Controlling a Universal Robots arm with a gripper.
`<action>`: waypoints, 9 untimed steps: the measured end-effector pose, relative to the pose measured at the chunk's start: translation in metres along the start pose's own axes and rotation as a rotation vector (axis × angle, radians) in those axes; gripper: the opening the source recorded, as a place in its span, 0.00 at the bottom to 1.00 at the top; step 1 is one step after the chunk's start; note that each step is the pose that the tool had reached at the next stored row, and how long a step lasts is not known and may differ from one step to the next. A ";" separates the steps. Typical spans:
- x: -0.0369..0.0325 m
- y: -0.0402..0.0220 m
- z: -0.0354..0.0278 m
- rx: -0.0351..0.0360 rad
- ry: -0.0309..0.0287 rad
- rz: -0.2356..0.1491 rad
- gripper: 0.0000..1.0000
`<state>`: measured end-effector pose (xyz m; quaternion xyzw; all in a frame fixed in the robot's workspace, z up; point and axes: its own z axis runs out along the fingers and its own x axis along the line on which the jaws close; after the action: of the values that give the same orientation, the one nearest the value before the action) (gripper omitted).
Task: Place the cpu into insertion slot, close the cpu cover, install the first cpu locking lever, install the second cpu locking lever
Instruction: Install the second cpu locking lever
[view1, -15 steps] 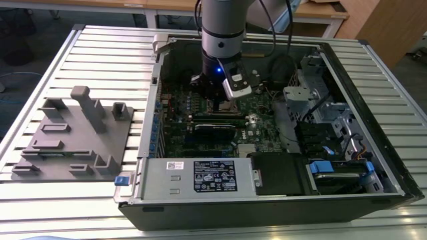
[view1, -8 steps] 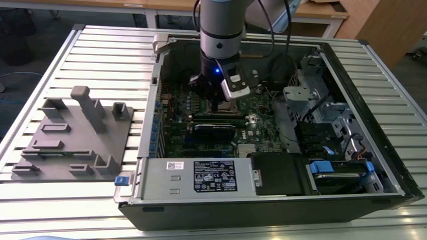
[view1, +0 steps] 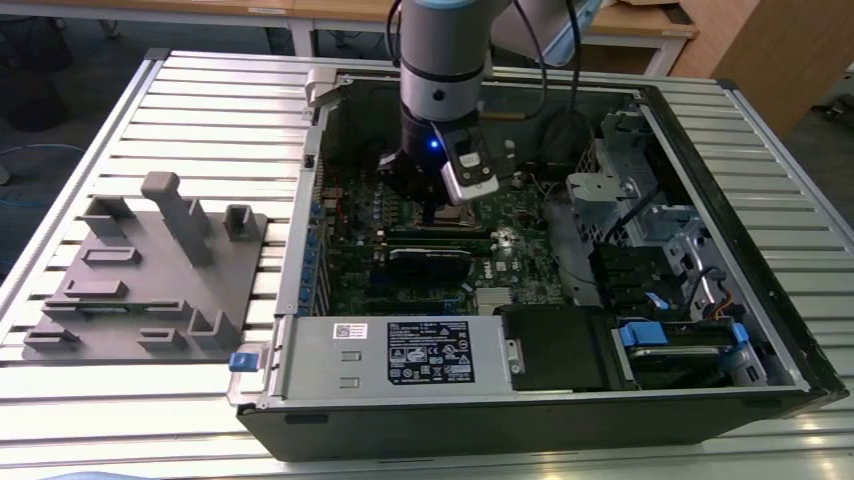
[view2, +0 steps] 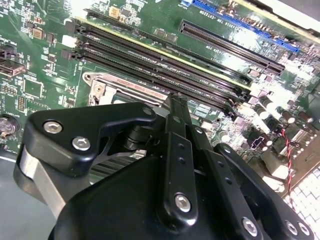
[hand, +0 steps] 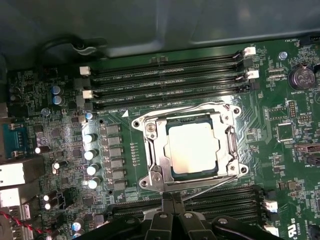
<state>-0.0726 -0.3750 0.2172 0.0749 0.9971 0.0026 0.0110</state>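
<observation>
Nearest me, the slatted metal bench (view1: 147, 400) carries a grey fixture block (view1: 147, 290) with upright pegs, towards the exterior view's left. Just beside it lies the opened computer case (view1: 534, 400), its power supply (view1: 394, 355) at the near edge and drive cages to the exterior view's right.

Further in, the arm (view1: 447, 60) comes straight down into the case, wrist vertical, with the end effector (hand: 172, 202) low over the green motherboard (hand: 60, 80). In the first wrist view its black fingers (hand: 167, 220) stand pressed together, narrowing to a tip with nothing visibly gripped between them. That tip sits right at the edge of the insertion slot (hand: 150, 172), close to a thin wire locking lever (hand: 210, 186) that runs slantwise along that side; whether they touch I cannot tell.

Inside the insertion slot lies the cpu (hand: 194, 147), flat and square, its dull silver top showing through the window of the cpu cover (hand: 156, 145), which lies down over it. A second wire lever (hand: 200, 107) runs along the far side of the frame.

Beyond the slot lie long black memory slots (hand: 165, 82), then the dark case wall.
</observation>
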 end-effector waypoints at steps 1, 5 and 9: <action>0.0000 0.0000 0.0005 0.0000 0.0012 0.000 0.10; 0.0000 -0.0002 0.0024 -0.0002 0.0056 0.000 0.10; 0.0001 -0.0004 0.0042 -0.0003 0.0088 0.000 0.10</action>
<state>-0.0726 -0.3753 0.2130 0.0749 0.9972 0.0031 0.0066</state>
